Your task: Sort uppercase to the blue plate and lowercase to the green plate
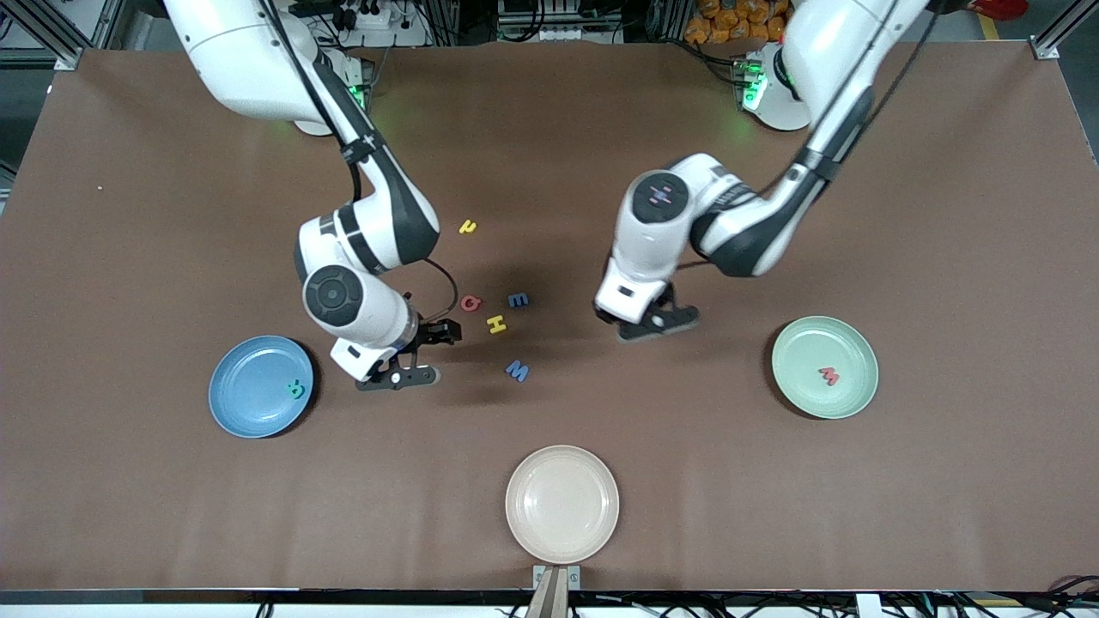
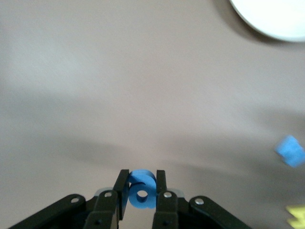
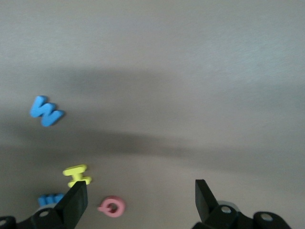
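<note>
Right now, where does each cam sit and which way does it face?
Front view: high across the table, facing both arms; sees the blue plate, green plate, cream plate.
Left wrist view: on the left arm, looking down past the left tool, shut on a blue rounded letter.
Right wrist view: on the right arm, looking down past the open right tool.
Shared: yellow H shows in front and right wrist views.

teal R (image 1: 296, 389) on blue plate (image 1: 249, 410) | red m (image 1: 828, 376) on green plate (image 1: 850, 343)

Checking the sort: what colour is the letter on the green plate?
Red: the small foam lowercase m on the pale mint-green plastic plate, clearest in the front view.
</note>
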Action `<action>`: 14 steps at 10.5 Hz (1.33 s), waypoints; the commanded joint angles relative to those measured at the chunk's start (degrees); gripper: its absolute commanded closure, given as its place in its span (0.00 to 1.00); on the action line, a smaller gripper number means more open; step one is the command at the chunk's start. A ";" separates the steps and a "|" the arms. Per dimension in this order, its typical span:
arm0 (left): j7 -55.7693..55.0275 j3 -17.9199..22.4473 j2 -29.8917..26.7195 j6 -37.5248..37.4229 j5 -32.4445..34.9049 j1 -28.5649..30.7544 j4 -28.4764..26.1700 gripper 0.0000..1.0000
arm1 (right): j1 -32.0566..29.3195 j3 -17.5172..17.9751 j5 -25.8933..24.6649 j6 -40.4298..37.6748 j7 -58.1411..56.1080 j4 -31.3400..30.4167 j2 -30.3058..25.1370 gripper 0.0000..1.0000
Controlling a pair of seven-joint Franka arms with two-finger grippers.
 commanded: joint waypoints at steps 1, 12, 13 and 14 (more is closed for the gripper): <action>11.70 -1.18 -0.25 -0.32 -0.51 8.47 -1.47 1.00 | 2.80 -0.28 0.05 3.99 3.95 -3.56 -1.16 0.00; 41.89 -0.56 8.45 0.20 -0.07 27.57 2.49 0.01 | 11.42 -0.72 -6.10 20.27 15.91 -10.87 3.93 0.00; 41.71 -0.56 8.11 0.20 -0.24 27.57 2.49 0.00 | 11.25 -0.80 -6.10 21.24 15.91 -10.61 4.72 0.00; 41.80 -0.56 7.93 0.20 -0.07 27.57 2.49 0.00 | 11.24 -0.72 -6.10 21.42 15.82 -9.91 5.25 0.00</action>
